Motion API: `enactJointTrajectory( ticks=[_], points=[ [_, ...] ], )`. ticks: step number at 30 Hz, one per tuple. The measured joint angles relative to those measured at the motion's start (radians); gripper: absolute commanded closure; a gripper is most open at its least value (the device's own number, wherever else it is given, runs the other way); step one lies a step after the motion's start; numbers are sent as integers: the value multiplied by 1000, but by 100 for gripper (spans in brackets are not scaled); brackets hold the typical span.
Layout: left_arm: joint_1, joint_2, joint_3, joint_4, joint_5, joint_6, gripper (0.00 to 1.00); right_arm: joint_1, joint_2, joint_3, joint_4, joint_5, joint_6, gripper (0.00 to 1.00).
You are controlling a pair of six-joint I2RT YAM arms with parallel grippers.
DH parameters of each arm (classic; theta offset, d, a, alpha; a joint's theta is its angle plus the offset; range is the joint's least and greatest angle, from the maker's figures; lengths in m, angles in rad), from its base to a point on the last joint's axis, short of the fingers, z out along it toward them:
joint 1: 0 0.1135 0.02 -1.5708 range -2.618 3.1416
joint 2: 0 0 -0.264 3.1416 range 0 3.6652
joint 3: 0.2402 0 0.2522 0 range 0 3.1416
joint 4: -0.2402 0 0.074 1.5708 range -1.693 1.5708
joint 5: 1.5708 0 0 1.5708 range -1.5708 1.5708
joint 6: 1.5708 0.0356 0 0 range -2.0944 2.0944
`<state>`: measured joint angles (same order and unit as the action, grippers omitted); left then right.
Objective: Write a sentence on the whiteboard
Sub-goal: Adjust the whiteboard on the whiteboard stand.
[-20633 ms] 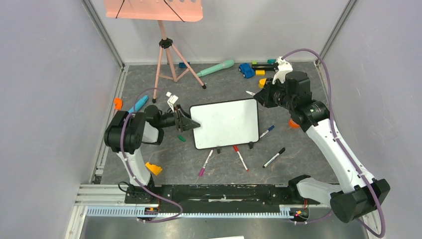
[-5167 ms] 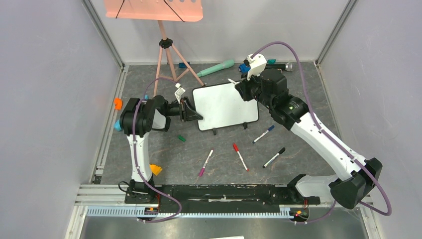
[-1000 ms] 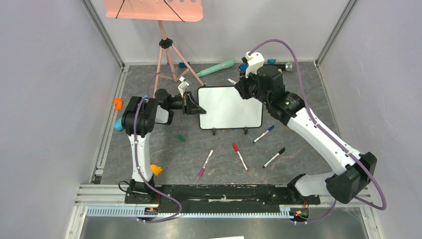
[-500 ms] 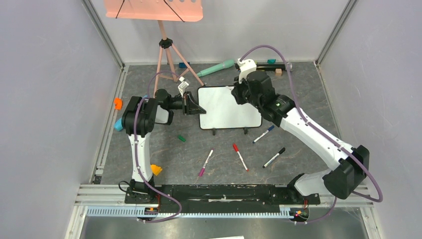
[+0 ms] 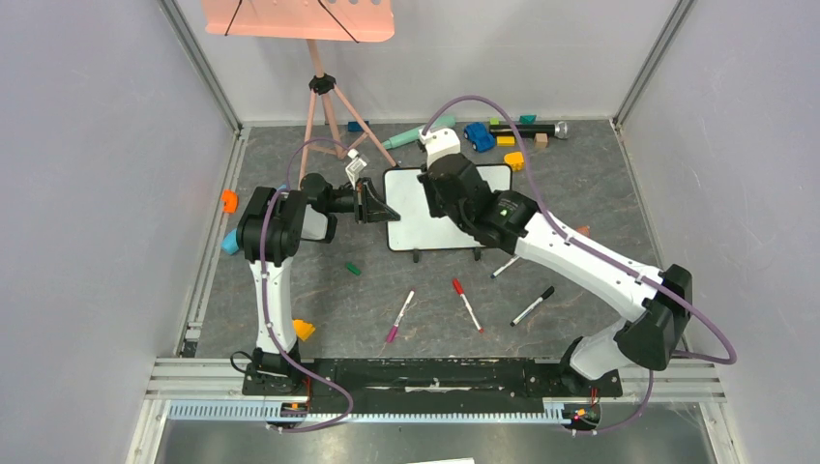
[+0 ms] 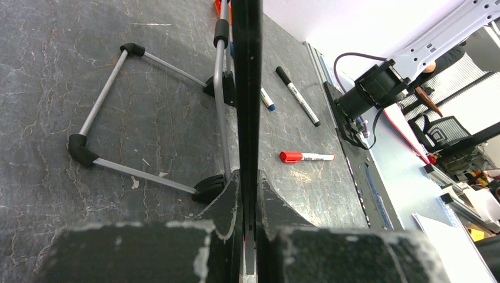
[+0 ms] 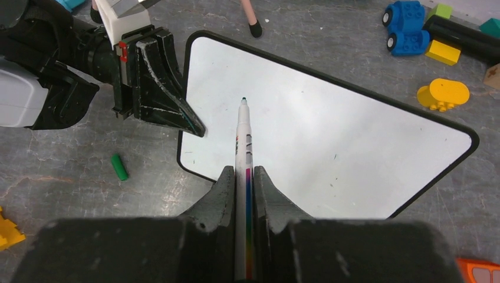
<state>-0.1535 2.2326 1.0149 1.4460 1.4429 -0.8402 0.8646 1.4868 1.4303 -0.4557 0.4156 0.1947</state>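
The whiteboard (image 5: 410, 230) stands propped on its two little black feet at mid table, its face (image 7: 330, 147) plain white with no sentence showing. My left gripper (image 5: 381, 210) is shut on the board's left edge. In the left wrist view the board is edge-on (image 6: 246, 88) between the clamped jaws of that gripper (image 6: 247, 194). My right gripper (image 7: 244, 177) is shut on a white marker (image 7: 242, 138) with a rainbow stripe. Its teal tip points at the board's upper left part; whether it touches I cannot tell. From above, the right gripper (image 5: 432, 196) hangs over the board.
Loose markers lie in front of the board: red (image 5: 468, 305), magenta (image 5: 399, 316), black (image 5: 533, 305) and blue (image 5: 503, 268). A green cap (image 5: 354, 269) lies at the left. A salmon tray on a tripod (image 5: 324, 116) stands behind, and toy blocks and a blue car (image 5: 479, 135) sit at the back.
My right arm has swung left across the board with the marker, from its upper right corner to its upper left part. The left gripper and the board have shifted, and that gripper has closed on the board's edge.
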Motion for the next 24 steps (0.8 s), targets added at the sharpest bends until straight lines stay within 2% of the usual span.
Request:
enactJointTrajectory(
  ticks=[4, 11, 24],
  points=[
    [1, 0, -3, 10, 0, -6, 98, 47, 4, 21, -41, 74, 56, 100],
    [2, 0, -7, 22, -2, -11, 98, 46, 55, 106, -118, 138, 124, 100],
    [3, 2, -28, 27, -35, -12, 98, 46, 56, 92, -133, 116, 124, 100]
  ],
)
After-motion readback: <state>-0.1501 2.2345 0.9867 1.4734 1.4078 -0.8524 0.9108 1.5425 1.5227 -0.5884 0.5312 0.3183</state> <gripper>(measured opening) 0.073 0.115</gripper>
